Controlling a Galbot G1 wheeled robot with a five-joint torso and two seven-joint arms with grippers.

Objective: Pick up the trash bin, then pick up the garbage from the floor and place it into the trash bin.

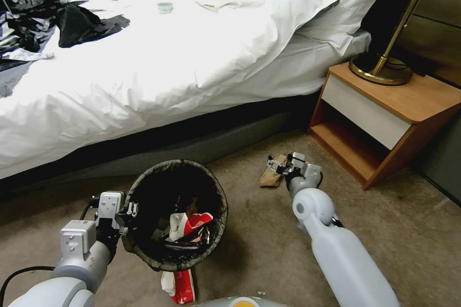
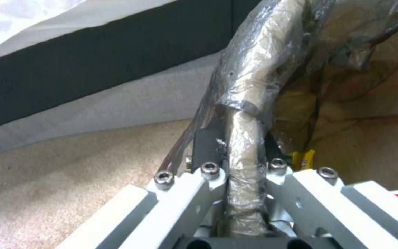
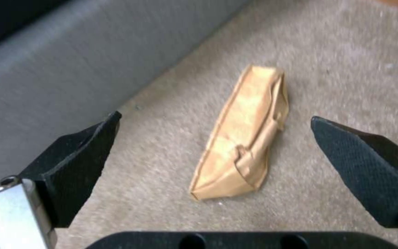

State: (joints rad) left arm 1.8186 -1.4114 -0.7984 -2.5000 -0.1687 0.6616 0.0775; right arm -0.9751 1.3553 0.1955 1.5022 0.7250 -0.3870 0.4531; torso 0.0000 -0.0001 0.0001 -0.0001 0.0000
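Brown paper bag (image 3: 243,133) lies flat on the carpet (image 1: 394,230) beside the bed base (image 1: 201,146), framed between the spread-apart fingers (image 3: 77,162) of your right gripper (image 1: 281,166), which hangs just above it. Your left gripper (image 1: 128,212) is clamped on the bag-lined rim of the trash bin (image 1: 211,230). Inside the bin sits a red-white carton (image 1: 189,225); what appears to be another red-white wrapper (image 1: 180,285) lies on the carpet just beside it.

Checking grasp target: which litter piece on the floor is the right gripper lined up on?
The brown paper bag, lying between the open right gripper fingers near the nightstand. The red-white carton lies apart, by the trash bin.
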